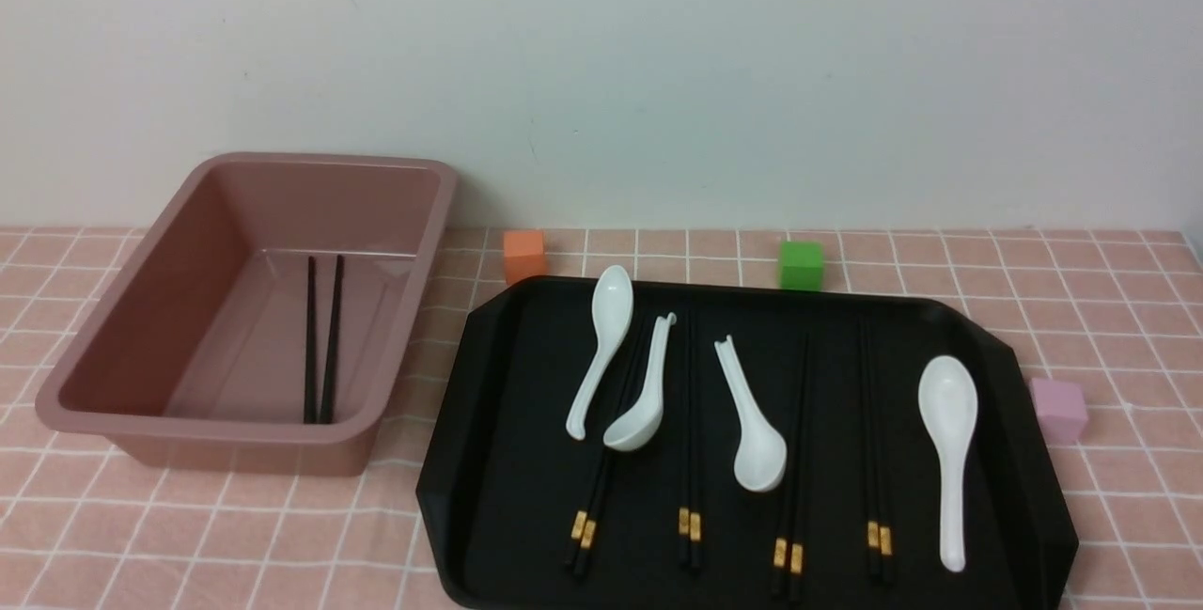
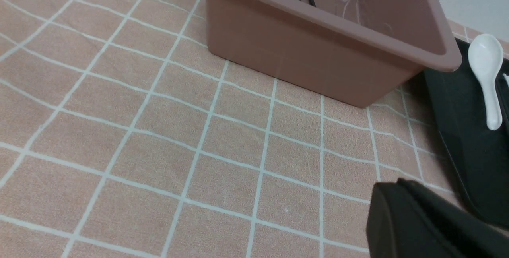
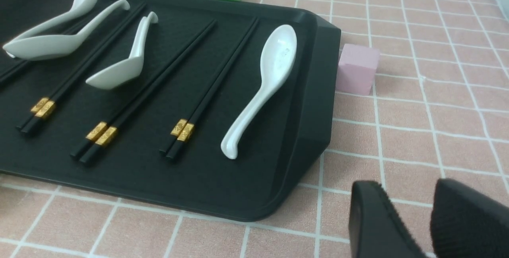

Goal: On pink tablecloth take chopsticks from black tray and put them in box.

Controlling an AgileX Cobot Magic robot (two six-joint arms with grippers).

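The black tray (image 1: 526, 422) lies on the pink tablecloth (image 1: 235, 535) at the right, holding several pairs of black chopsticks (image 1: 689, 460) with gold bands. The pink box (image 1: 442, 179) stands to its left with one pair of chopsticks (image 1: 320, 347) lying inside. Neither gripper shows in the front view. My left gripper (image 2: 391, 184) is shut and empty above bare cloth, near the box's (image 2: 302, 51) outer wall and the tray's corner (image 2: 469, 146). My right gripper (image 3: 405, 186) is open and empty above cloth, just off the tray's (image 3: 159, 170) corner and apart from the nearest chopsticks (image 3: 214, 83).
Several white soup spoons (image 1: 947, 422) lie among the chopsticks, some resting across them. An orange cube (image 1: 524, 256) and a green cube (image 1: 801, 264) sit behind the tray. A pink cube (image 1: 1059, 409) sits by its right edge. A white wall stands close behind.
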